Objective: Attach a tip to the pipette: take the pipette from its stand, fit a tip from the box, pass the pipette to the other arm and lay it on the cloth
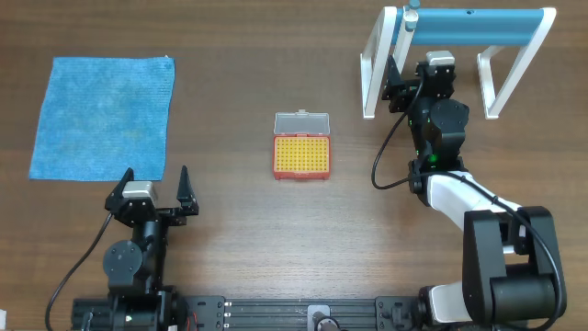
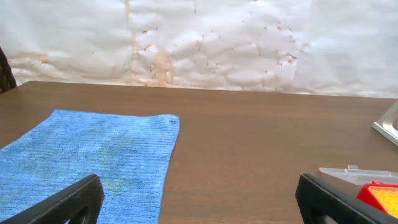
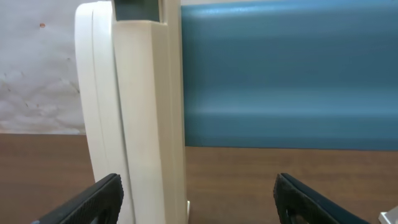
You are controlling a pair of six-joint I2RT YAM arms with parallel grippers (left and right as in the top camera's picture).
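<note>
The pipette [image 1: 411,13] hangs at the left end of the blue-barred stand [image 1: 478,26] at the back right. My right gripper [image 1: 401,85] is close in front of it, open. In the right wrist view a white upright body, the pipette [image 3: 140,112] as far as I can tell, stands just beyond the gripper [image 3: 196,206], nearer one finger than the other and not gripped. The tip box [image 1: 300,156] with yellow tips sits mid-table, its clear lid folded back. The blue cloth [image 1: 103,118] lies flat at the back left. My left gripper [image 1: 154,180] rests open near the front, short of the cloth [image 2: 87,155].
The stand's left white leg is close beside the right gripper. The bare wooden table [image 1: 230,83] lies between cloth, box and stand. A pale wall [image 2: 249,43] lies beyond the table's far edge. The tip box [image 2: 379,193] corner shows beside the left gripper [image 2: 199,206].
</note>
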